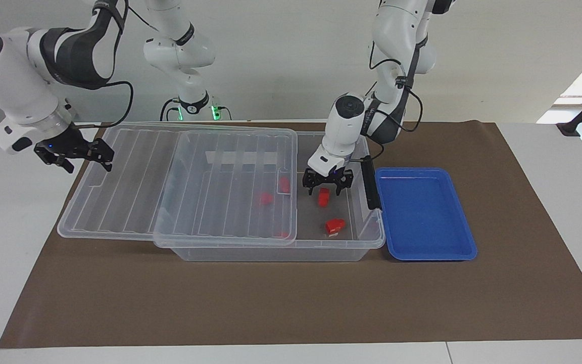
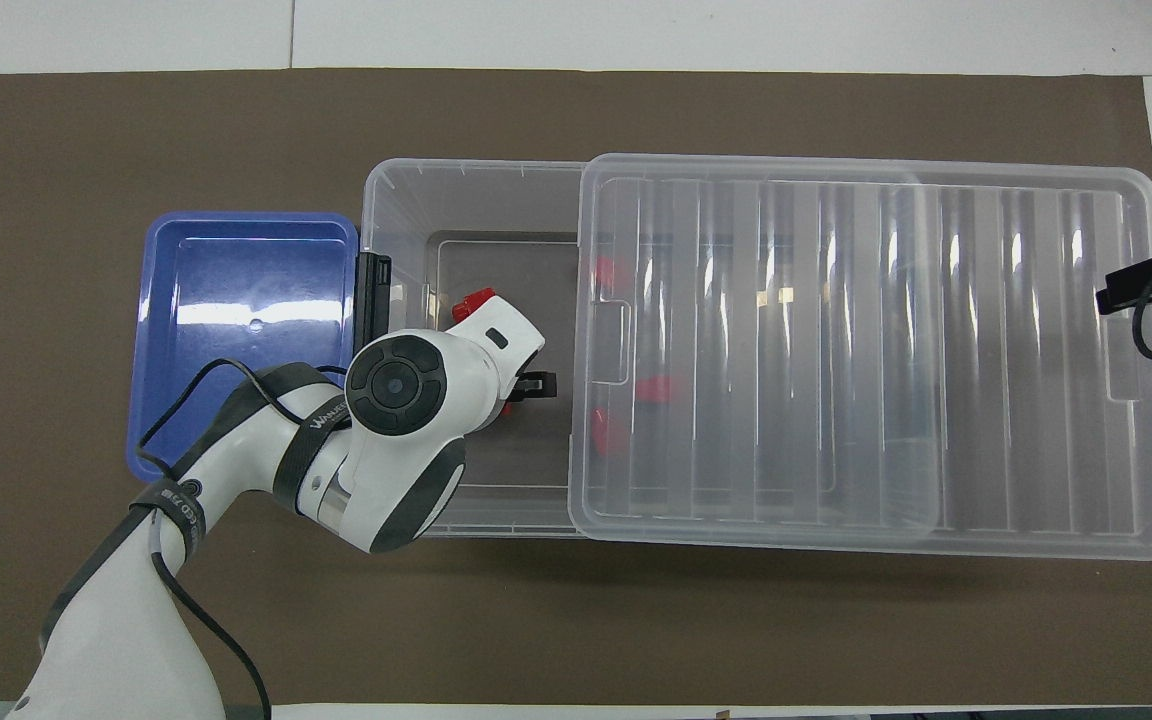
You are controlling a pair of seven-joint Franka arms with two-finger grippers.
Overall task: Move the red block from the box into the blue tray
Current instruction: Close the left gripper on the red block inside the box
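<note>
Now, step: picking, left gripper [image 1: 327,188] hanging inside the box [image 1: 271,250], directly over the red block [image 1: 324,197].
Jaws: standing apart, straddling the block, not clamping yet.
Tray [image 1: 465,242]: sitting just beside the box, holding nothing.
Right gripper [image 1: 100,156]: waiting at the slid-back lid [image 1: 134,177], open and empty.
Next: probably closing, lifting, crossing the rim.

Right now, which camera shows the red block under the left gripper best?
The facing view: the red block shows whole in the box, just below the left gripper, whose fingers are spread. In the overhead view the left arm covers nearly all of it; only a red sliver peeks out.
</note>
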